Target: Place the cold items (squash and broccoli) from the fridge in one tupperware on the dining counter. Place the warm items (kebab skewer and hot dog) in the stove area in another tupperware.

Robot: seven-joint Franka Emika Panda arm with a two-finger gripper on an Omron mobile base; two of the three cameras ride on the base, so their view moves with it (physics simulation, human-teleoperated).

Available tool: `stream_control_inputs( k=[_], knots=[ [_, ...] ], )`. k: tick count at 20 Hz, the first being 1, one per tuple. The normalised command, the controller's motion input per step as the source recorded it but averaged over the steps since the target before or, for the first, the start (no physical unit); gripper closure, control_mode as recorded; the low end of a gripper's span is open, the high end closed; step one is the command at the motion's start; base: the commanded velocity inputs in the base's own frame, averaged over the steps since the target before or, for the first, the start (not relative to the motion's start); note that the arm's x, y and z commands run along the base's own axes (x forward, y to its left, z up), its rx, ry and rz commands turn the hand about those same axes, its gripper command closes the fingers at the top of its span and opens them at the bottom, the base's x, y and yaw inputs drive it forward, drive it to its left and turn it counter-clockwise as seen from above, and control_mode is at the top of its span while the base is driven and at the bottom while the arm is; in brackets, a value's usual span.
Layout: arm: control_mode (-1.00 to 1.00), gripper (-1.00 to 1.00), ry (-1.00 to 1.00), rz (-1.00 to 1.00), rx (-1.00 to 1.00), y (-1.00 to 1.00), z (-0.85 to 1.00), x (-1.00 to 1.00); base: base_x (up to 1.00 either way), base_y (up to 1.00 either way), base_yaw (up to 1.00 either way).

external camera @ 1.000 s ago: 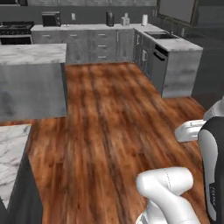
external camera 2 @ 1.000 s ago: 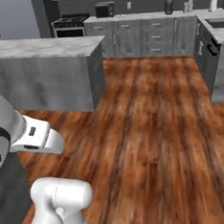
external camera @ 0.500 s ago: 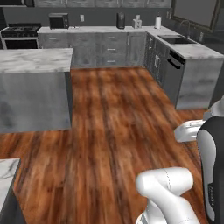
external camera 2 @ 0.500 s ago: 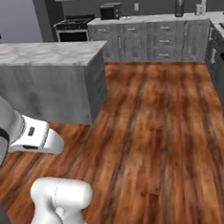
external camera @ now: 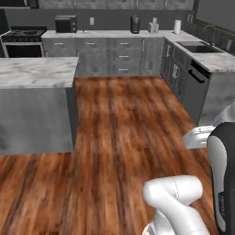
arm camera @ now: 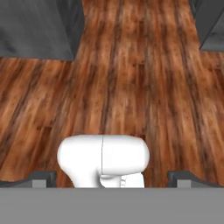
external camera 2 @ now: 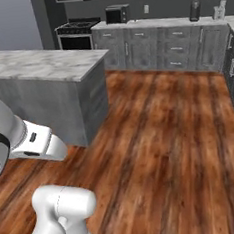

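Hand view: my gripper point(arm camera: 112, 177) hangs spread wide and empty over bare wood floor point(arm camera: 131, 87), tucked for driving I judge; none of the food or tupperware is visible yet.

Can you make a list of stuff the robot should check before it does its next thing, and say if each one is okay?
1. Tool open with nothing in it: ok, the fingertips sit wide apart over bare wood floor.
2. Path ahead clear: ok, the floor between the island counter and the sink counter is bare.
3. Stove in sight: ok, at the back left.
4. Kebab skewer and hot dog spotted: cannot tell, too far and small.
5. Tupperware spotted: cannot tell, none made out on the counters.
6. Fridge with squash and broccoli located: cannot tell.
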Motion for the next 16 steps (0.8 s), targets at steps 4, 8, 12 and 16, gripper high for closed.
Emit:
stream_control_inputs(
  k=[4,8,12,16],
  knots=[
    [1.0,-1.0,0.0,0.0,0.0,0.0,0.0,0.0,1.0,-0.53,0.11],
    [1.0,-1.0,0.0,0.0,0.0,0.0,0.0,0.0,1.0,-0.49,0.09],
    [1.0,-1.0,0.0,0.0,0.0,0.0,0.0,0.0,1.0,-0.53,0.08],
    [1.0,-1.0,0.0,0.0,0.0,0.0,0.0,0.0,1.0,-0.45,0.08]
  ],
)
